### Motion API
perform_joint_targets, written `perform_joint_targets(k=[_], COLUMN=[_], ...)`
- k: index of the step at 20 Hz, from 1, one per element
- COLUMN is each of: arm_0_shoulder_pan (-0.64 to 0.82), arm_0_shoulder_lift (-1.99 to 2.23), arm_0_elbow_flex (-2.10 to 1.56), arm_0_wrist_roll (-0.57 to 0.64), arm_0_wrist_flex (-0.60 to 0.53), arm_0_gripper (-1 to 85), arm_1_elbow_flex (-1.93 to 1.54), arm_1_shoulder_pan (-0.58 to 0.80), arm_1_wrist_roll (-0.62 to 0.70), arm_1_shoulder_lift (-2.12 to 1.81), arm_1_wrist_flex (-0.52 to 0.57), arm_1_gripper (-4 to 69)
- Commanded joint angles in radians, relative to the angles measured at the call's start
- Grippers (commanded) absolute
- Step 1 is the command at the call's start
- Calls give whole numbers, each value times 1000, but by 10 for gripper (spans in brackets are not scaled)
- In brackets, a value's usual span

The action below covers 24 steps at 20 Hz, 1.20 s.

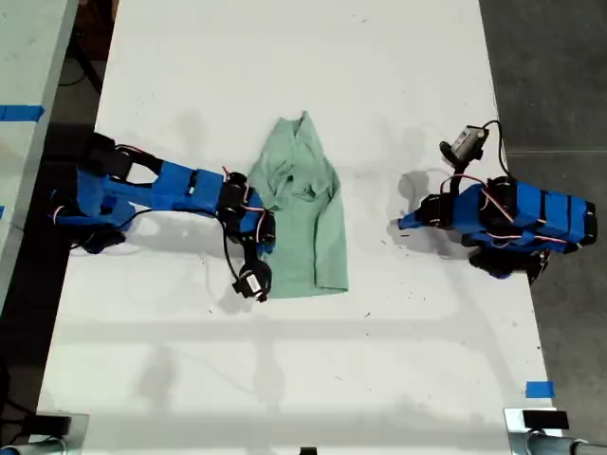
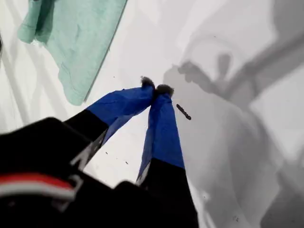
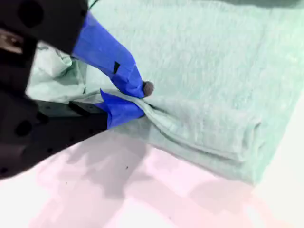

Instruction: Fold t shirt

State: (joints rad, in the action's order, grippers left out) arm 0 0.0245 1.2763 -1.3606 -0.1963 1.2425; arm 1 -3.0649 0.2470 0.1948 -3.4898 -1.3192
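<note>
- T shirt (image 1: pixel 308 213): pale mint-green cloth, partly folded into a long strip, lying near the middle of the white table (image 1: pixel 285 76). One end is bunched and wrinkled toward the far side of the exterior view; the other end is flat, with a straight hem toward the near side.
- In the second wrist view the t shirt (image 3: pixel 204 85) shows doubled layers stacked along one edge.
- My second gripper (image 1: pixel 266 230): clamped on a fold at the shirt's edge, on the exterior view's left side of the cloth. In the second wrist view the blue-taped tips (image 3: pixel 135 97) pinch the cloth between them.
- Second arm: blue, reaching in from the exterior view's left, low over the table.
- My first gripper (image 1: pixel 402 225): on the exterior view's right, apart from the shirt, over bare table. In the first wrist view its tips (image 2: pixel 156 89) meet with nothing between them; the shirt (image 2: pixel 80 42) lies beyond them, and a small dark speck (image 2: pixel 183 112) marks the table just beside them.
- First arm: blue, folded back near the exterior view's right table edge.
</note>
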Motion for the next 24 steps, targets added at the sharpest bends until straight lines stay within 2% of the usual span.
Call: perform_joint_targets(k=[1,10,11,13,14,15,17,21,22,24], arm_0_shoulder_pan=[51,46,41,37,37,35,32,34,43,64], arm_0_shoulder_lift=[-14,-143,-164,-189,-192,-187,-152,78,178,426], arm_0_elbow_flex=[132,324,336,341,341,341,341,233,146,-117], arm_0_wrist_roll=[37,120,132,169,183,190,189,25,-18,-94], arm_0_wrist_flex=[5,-23,-38,-51,-49,-44,-11,255,291,291], arm_0_gripper=[-2,-2,37,220,276,289,284,228,217,174], arm_1_elbow_flex=[-46,-46,-46,-46,-46,-46,-46,-46,-46,-46], arm_1_shoulder_pan=[0,0,0,0,0,0,0,0,0,0], arm_1_wrist_roll=[17,21,20,20,20,20,20,20,20,20], arm_1_shoulder_lift=[-6,-6,-6,-6,-6,-6,-6,-6,-6,-6], arm_1_wrist_flex=[-3,-3,-3,-3,-3,-3,-3,-3,-3,-3], arm_1_gripper=[18,18,18,18,18,18,18,18,18,18])
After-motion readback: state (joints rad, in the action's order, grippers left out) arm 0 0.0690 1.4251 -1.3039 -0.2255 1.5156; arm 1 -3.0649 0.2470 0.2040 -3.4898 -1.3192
